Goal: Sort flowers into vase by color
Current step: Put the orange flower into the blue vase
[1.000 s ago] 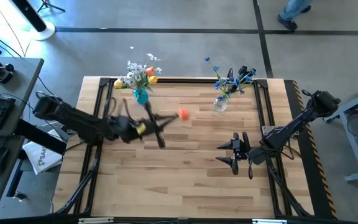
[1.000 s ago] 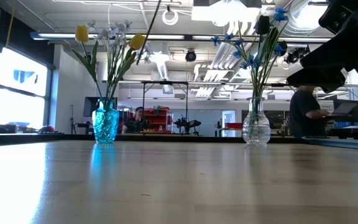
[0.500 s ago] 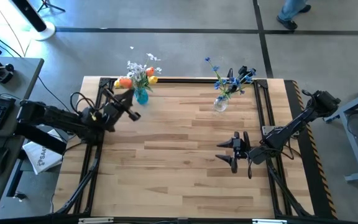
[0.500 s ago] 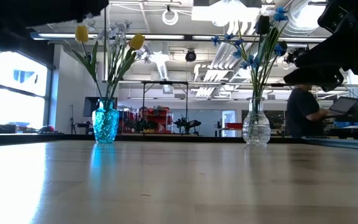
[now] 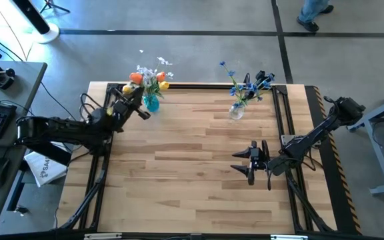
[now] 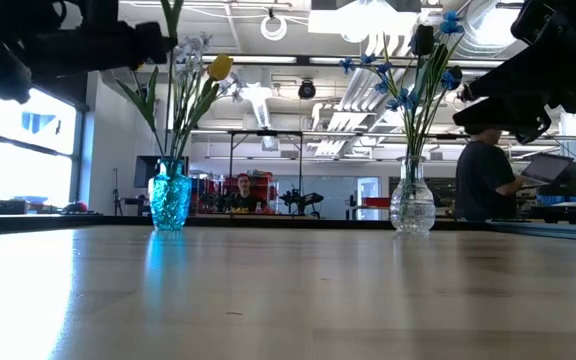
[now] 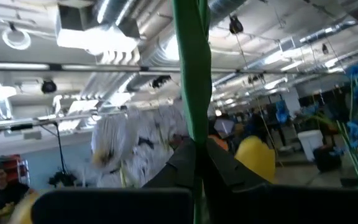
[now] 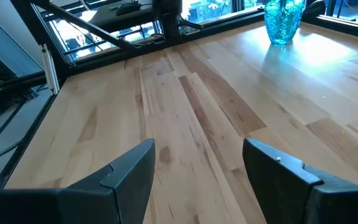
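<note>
My left gripper is just left of the blue vase at the far left, shut on an orange flower whose head is level with the vase's bouquet. That vase stands on its base with yellow and white flowers in it. A clear vase with blue flowers stands at the far right. My right gripper is open above the table's right middle, with nothing between its fingers. My left gripper pinches the orange flower's green stem between its two fingers. The fingers tilt upward and the stem runs on past them, rising out of the wrist picture. The flower is lifted clear of the table, its head up beside the blue vase's flowers.
A black frame rail runs along the table's far edge behind both vases. Bare wood lies between the two arms. People show in the room beyond the table.
My left gripper has gone from the table's middle toward the far left, up to the blue vase, and has tipped upward. The orange flower came with it, swinging from lying out toward the right to standing with its head up by the bouquet.
</note>
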`<control>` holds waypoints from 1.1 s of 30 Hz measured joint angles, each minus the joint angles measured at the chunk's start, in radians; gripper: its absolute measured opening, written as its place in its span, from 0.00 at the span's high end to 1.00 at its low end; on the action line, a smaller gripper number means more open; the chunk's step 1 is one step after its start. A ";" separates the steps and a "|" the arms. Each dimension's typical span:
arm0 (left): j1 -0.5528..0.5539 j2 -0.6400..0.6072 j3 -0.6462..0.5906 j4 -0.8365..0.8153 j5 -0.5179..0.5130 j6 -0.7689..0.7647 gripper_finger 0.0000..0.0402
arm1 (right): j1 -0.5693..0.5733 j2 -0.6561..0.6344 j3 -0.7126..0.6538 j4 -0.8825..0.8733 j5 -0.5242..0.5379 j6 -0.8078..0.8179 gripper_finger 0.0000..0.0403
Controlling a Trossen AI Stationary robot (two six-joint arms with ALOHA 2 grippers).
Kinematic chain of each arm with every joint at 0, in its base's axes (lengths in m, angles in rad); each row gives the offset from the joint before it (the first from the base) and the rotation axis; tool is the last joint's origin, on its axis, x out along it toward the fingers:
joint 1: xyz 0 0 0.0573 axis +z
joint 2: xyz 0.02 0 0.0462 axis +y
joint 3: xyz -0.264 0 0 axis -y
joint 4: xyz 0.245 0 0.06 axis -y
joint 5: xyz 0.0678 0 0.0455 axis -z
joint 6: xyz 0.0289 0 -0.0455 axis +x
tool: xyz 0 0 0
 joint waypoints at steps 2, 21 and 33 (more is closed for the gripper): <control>0.029 0.005 0.000 -0.049 0.025 -0.041 1.00 | 0.000 0.000 0.000 0.000 0.000 -0.001 0.40; 0.062 0.071 0.002 0.063 0.094 -0.025 1.00 | 0.000 0.000 0.000 0.000 -0.005 -0.004 0.40; 0.128 0.112 0.002 -0.010 0.096 -0.049 1.00 | 0.000 0.000 0.000 0.004 -0.005 -0.003 0.40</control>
